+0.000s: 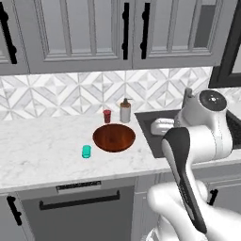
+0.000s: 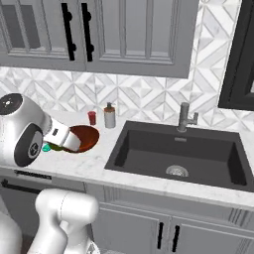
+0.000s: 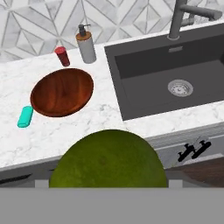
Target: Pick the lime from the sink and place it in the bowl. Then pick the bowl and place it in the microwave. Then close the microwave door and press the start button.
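The sink (image 3: pixel 166 74) lies bare, dark and hard, set into the marble table (image 3: pixel 105 113). Left of it on the table sits the bowl (image 3: pixel 62 92), stiff glossy wood, wide and shallow, probably light and best taken by its rim. The lime (image 3: pixel 108 159) sits up close in the hand (image 2: pixel 63 141), which pinches it across its middle; it looks firm, round, smooth-skinned and likely to roll if let go carelessly.

Both base views looked forward and down from behind the arm, sharing the wide reddish-brown wooden bowl (image 1: pixel 114 137) (image 2: pixel 84 138). The hand view looked down from close above the white marble counter (image 3: pixel 100 111) and dark charcoal rectangular sink (image 3: pixel 175 72).
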